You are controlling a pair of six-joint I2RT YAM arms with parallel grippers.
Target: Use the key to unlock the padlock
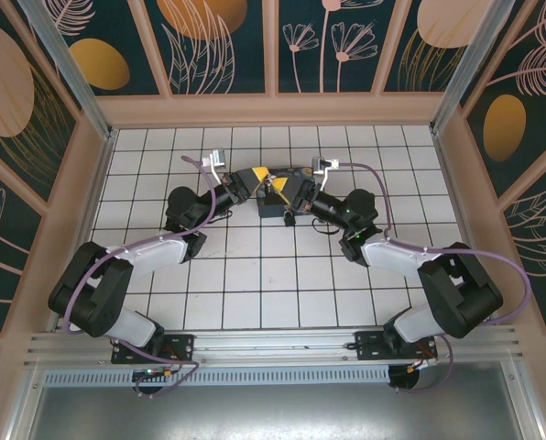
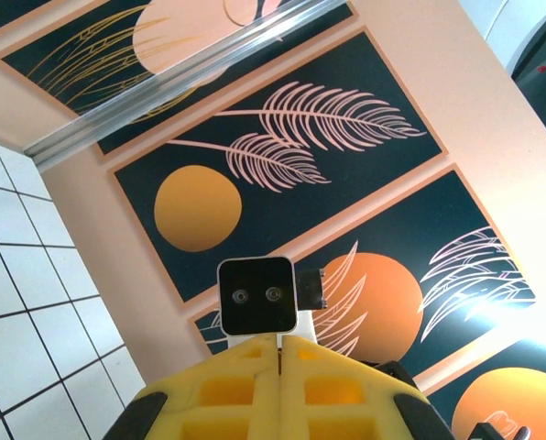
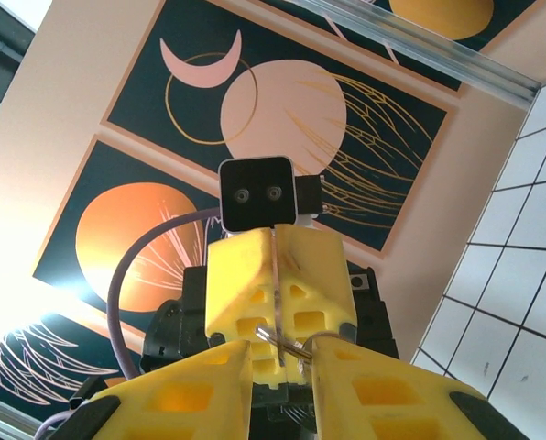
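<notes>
White tiled table, leaf-patterned walls

The things are carried by a table which is covered with white square tiles separated by dark lines. A metal rail is fixed along its near edge. A dark object is seen near the middle; its contact with the tiles cannot be judged.

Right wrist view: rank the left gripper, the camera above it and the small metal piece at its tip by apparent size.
1. left gripper
2. camera
3. small metal piece, by far the smallest

The metal piece sits nearer than the camera yet looks smaller, so the order seems safe.
</notes>
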